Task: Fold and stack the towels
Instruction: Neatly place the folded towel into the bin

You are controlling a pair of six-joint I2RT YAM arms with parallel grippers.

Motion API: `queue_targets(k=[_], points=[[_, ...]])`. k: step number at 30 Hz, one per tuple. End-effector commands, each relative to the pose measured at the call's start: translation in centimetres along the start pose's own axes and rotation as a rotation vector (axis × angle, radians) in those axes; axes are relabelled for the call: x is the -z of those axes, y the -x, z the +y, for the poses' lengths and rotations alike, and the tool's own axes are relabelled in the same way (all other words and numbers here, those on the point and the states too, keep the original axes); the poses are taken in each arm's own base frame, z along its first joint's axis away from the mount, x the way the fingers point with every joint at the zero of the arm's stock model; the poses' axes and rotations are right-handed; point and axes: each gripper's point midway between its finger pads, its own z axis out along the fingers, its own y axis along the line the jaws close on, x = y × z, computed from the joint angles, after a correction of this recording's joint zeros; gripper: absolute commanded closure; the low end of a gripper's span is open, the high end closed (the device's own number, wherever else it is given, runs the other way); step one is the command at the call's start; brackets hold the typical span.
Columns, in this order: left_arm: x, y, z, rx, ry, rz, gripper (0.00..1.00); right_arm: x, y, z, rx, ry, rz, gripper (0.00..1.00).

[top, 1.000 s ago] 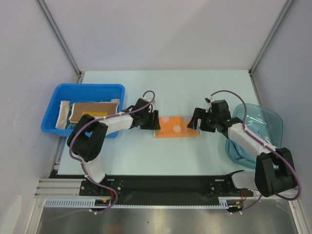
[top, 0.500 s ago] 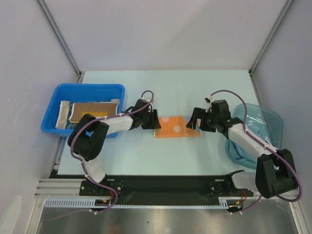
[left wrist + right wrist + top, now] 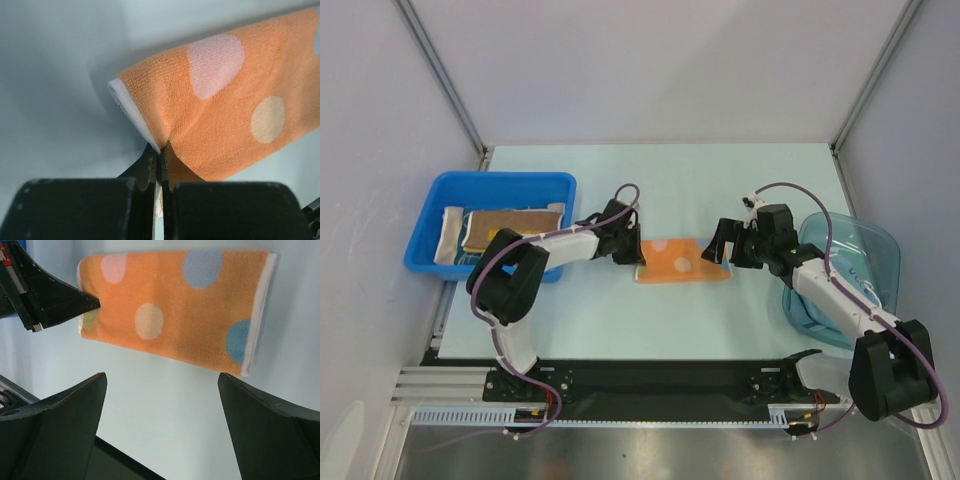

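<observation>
An orange towel with pale dots (image 3: 682, 260) lies folded on the table between the arms. My left gripper (image 3: 638, 250) is shut on its left edge; the left wrist view shows the orange towel (image 3: 220, 115) pinched between the closed jaws of the left gripper (image 3: 161, 150). My right gripper (image 3: 722, 246) stands wide open just right of the towel, touching nothing. Seen from the right wrist, the orange towel (image 3: 175, 305) lies flat beyond the right gripper (image 3: 162, 382). More towels (image 3: 505, 226), a brown one and a pale one, lie stacked in the blue bin (image 3: 500, 185).
The blue bin sits at the left edge of the table. A clear teal tub (image 3: 855, 255) stands at the right, under the right arm. Grey walls enclose the back and sides.
The left gripper has closed on the towel's left edge. The right gripper has opened a little wider and drawn slightly back from the towel's right end.
</observation>
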Motion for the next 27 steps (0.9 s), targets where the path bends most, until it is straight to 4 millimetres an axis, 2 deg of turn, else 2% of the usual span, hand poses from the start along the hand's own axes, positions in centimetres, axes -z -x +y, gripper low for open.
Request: queue_targets(k=[1,3,4,6,8,11,12,14,18,22,26,27], points=[[0.9,-0.7,1.0,-0.056,0.1,0.07,1.0,1.3,1.9,1.8,0.027,0.048,-0.057,0.01],[2.1,1.2,0.8,-0.081,0.139,0.024,1.0,1.5,1.9,1.9,0.031,0.051,-0.062,0.0],[2.6,1.0,1.0,-0.099,0.156,0.042,1.0,1.6,2.0,2.1,0.031,0.053,-0.065,0.0],[3.8,2.5,0.6,-0.117,0.177,0.007,1.0,1.8,2.1,2.1,0.034,0.054,-0.073,0.0],[5.0,2.5,0.8,-0.141,0.2,0.021,1.0,1.9,2.3,2.1,0.039,0.052,-0.081,0.0],[7.2,4.1,1.5,-0.181,0.288,-0.018,1.0,1.9,2.5,2.2,0.035,0.055,-0.085,0.0],[8.3,5.4,1.4,-0.193,0.315,-0.058,1.0,1.9,2.5,2.2,0.034,0.057,-0.087,0.0],[10.0,5.8,2.2,-0.23,0.374,-0.048,1.0,1.9,2.7,2.3,0.035,0.061,-0.091,0.0],[14.3,8.9,3.0,-0.286,0.474,-0.105,1.0,1.9,2.7,2.4,0.035,0.062,-0.089,0.0],[18.0,10.0,5.4,-0.328,0.556,-0.098,1.0,1.8,2.7,2.3,0.033,0.061,-0.088,0.0],[21.8,10.8,8.9,-0.317,0.651,-0.114,1.0,1.6,2.7,2.5,0.032,0.068,-0.084,0.0],[22.6,10.8,10.5,-0.294,0.683,-0.106,1.0,1.6,2.8,2.5,0.033,0.069,-0.087,0.0]])
